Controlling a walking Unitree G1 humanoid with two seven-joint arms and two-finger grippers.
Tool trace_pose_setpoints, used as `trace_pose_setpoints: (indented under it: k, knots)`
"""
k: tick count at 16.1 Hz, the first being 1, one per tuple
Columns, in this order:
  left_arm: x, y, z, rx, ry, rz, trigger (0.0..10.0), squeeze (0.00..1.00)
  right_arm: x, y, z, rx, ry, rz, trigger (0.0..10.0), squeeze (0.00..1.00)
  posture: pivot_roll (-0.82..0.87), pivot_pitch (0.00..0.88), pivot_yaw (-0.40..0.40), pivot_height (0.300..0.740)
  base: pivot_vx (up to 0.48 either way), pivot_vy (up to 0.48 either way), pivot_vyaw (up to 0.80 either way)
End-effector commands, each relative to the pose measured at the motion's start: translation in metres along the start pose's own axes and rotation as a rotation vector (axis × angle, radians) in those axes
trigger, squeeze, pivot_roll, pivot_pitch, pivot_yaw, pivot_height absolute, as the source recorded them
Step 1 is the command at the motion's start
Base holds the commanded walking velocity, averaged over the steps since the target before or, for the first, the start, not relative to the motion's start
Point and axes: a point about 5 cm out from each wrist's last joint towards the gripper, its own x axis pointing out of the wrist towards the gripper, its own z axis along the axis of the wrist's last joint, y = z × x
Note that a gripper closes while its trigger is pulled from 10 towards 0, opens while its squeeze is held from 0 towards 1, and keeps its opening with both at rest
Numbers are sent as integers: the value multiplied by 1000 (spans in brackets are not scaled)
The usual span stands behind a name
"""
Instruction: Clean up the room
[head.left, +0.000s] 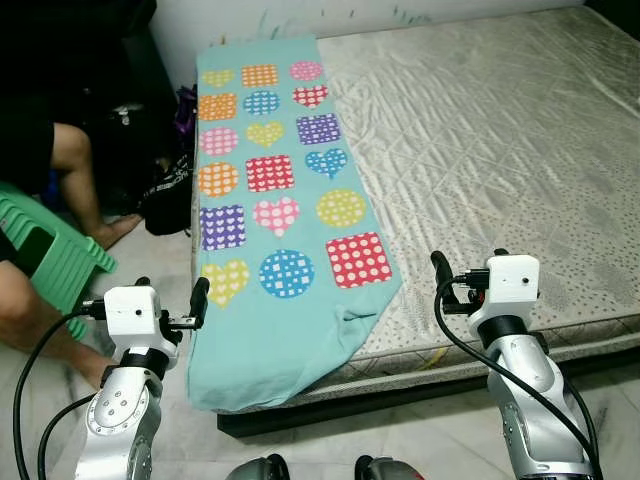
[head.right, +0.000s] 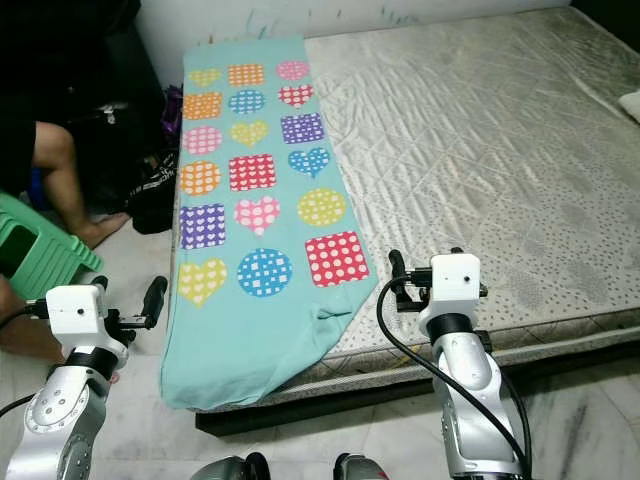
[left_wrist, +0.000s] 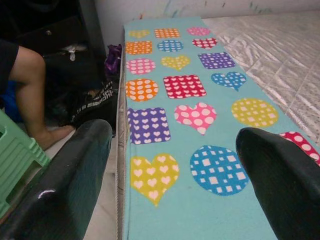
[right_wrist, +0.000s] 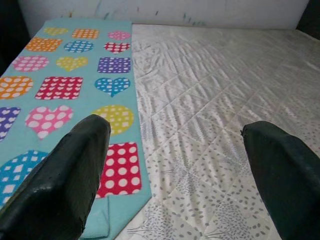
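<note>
Both pincers, left pincer (head.left: 172, 300) and right pincer (head.left: 467, 272), spread empty before the bed's (head.left: 520, 150) near edge (approach step); next, grasp the folded blanket's (head.left: 285, 300) overhanging end.

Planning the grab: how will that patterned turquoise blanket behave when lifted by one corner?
The blanket looks thin and floppy; its near end already droops over the mattress edge. It would likely sag, unfold and trail. Probably light for either pincer.

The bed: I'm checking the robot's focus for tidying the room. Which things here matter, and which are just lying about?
For the job:
- turquoise patterned sheet
- mattress
- left gripper, open
- right gripper, open

Lying about:
- green stool
- dark bags
- person's leg
</note>
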Motion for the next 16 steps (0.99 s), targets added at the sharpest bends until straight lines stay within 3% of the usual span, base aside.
trace_pose_setpoints:
  k: [1, 16]
  knots:
    - [-3, 1, 0, 3, 7, 5, 10000, 0, -2, 6, 2, 16, -4, 21, 10000, 0, -164, 171, 70, 740, 0, 0, 0]
    - [-1, 2, 0, -9, 11, 20, 10000, 0, -3, 16, 3, 28, -10, 88, 10000, 0, -164, 187, 71, 732, 0, 0, 0]
